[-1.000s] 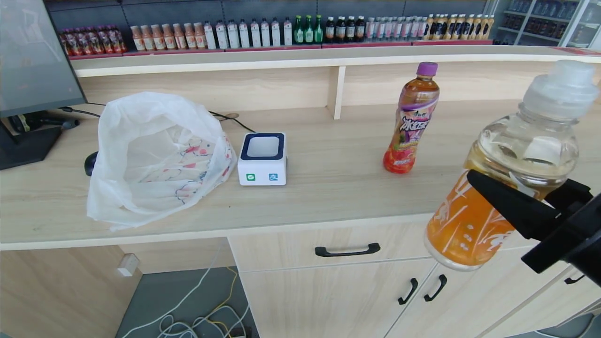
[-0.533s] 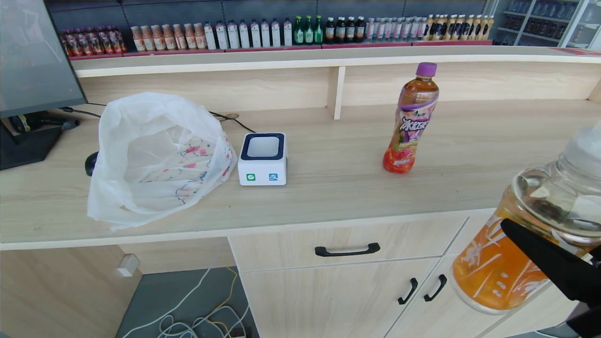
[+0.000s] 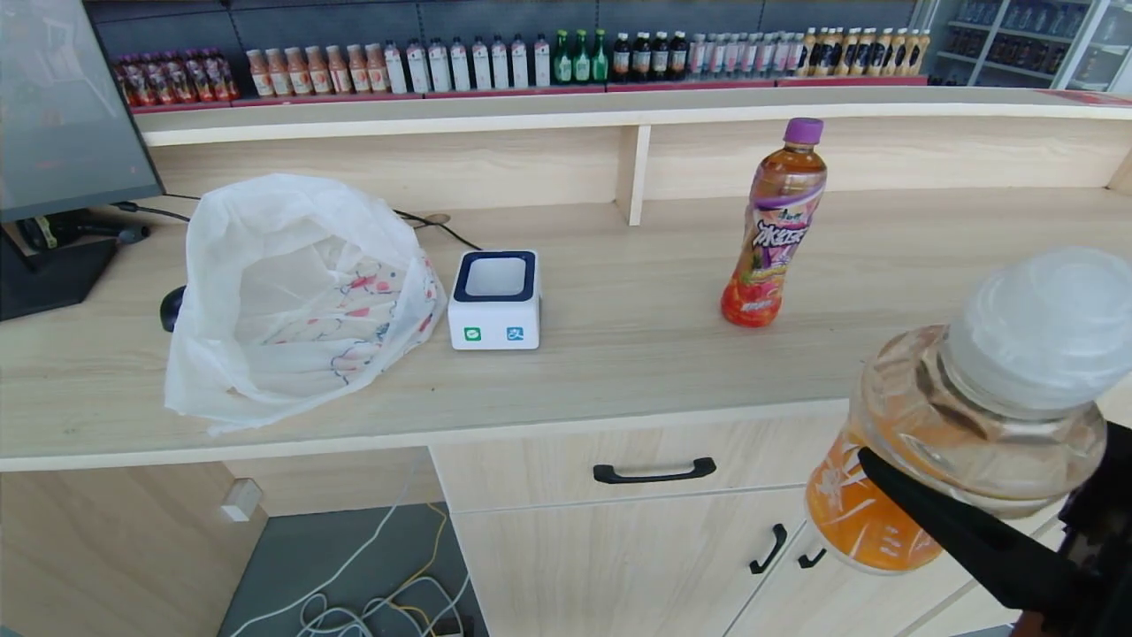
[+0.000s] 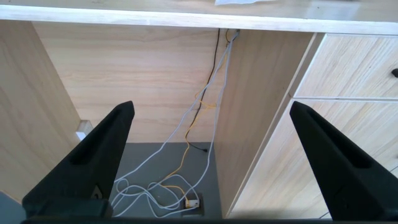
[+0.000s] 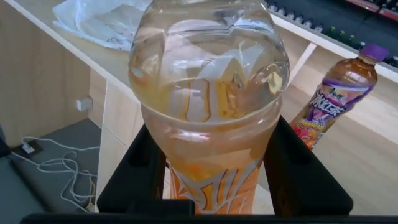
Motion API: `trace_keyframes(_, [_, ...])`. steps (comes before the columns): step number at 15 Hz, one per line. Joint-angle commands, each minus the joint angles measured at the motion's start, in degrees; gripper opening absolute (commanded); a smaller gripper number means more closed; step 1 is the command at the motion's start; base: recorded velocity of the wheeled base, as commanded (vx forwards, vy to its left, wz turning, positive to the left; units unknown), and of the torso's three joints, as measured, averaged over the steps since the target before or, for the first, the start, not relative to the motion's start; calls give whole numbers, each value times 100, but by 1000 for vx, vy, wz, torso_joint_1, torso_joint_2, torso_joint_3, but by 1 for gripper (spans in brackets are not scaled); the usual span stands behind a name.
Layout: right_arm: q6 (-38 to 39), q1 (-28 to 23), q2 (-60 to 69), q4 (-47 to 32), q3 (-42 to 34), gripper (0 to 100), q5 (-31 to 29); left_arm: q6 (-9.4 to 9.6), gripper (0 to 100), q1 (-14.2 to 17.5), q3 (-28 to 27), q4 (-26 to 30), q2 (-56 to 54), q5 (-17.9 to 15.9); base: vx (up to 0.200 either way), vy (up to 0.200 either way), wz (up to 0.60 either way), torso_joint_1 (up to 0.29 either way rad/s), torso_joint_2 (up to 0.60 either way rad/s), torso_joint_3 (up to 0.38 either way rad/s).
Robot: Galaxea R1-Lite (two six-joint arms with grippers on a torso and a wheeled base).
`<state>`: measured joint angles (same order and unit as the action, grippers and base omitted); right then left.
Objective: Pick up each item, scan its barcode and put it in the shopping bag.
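Right hand point(image 5: 214, 180), clamped on orange bottle point(image 3: 964, 416) at lower right: carry it up-left over scanner point(image 3: 493, 299), barcode facing its window, skirting the upright tea bottle point(image 3: 776, 226).

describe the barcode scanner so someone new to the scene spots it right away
On the long wooden counter, find the crumpled white shopping bag at the left. Right beside it, toward the middle, sits the scanner: a small white cube with a dark blue frame around its top window, unlike the tall purple-capped bottle farther right.
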<state>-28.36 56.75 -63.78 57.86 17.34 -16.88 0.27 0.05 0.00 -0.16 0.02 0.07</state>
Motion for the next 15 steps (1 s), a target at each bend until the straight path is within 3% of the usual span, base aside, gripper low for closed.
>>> trace_keyframes(1, [-452,381,-618,15,376,0,1,0,100,4,0,-2,-2,1,0,0,0,0,0,0])
trace_keyframes(4, [-856,970,-943,41,437,0,1,0,100,4,0,-2,-2,-7,0,0,0,0,0,0])
trace_keyframes(5, [-1383,1242,-1022,41,473,0,1,0,100,4,0,7,-2,1,0,0,0,0,0,0])
trace_keyframes(11, [-2535,1400,-1119,50,648,0,361,0,100,4,0,-2,-2,1,0,0,0,0,0,0])
trace_keyframes(15, [-2869,1400,-1198,85,692,0,458,0,100,4,0,-2,-2,1,0,0,0,0,0,0])
